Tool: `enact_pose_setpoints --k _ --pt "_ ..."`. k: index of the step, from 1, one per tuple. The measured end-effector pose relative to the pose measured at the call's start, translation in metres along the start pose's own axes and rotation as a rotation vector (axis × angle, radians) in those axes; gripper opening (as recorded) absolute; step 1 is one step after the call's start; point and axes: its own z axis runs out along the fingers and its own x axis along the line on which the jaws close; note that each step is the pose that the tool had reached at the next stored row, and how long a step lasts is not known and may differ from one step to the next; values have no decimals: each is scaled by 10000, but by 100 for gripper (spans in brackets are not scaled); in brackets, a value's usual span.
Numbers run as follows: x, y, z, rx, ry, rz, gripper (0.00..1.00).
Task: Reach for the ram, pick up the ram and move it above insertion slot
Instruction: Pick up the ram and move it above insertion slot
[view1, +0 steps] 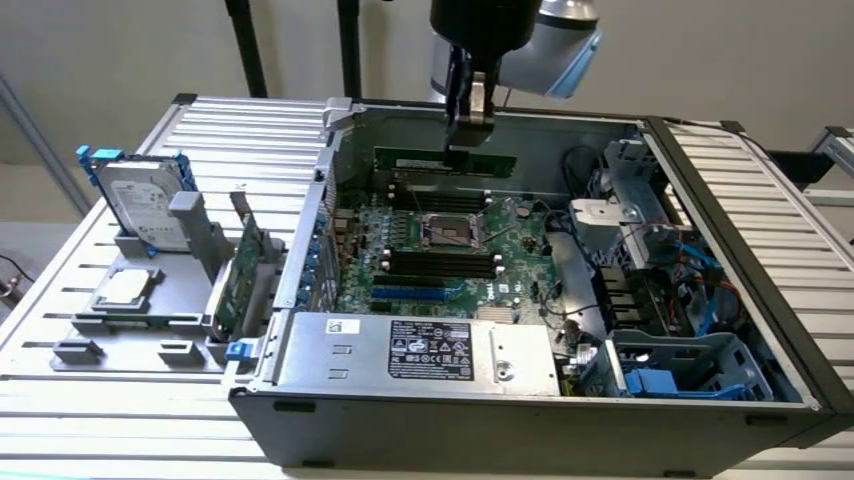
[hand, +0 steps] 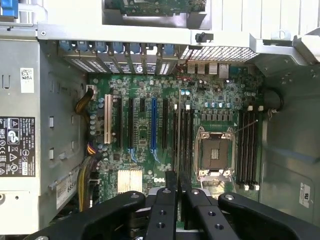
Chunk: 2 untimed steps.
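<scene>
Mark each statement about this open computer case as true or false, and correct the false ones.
1. The tool holds the ram above the motherboard. True.
2. The ram lies flat on the table outside the case. False: it hangs in the tool, over the inside of the case.
3. The processor socket on the motherboard has no cooler on it. True.
4. A hard drive stands in a holder on the exterior view's right. False: it stands on the exterior view's left, outside the case.
</scene>
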Motion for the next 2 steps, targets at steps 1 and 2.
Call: enact_pose_setpoints --k 1,2 --pt "0 0 0 0 0 0 13" --pt "0 0 0 0 0 0 13"
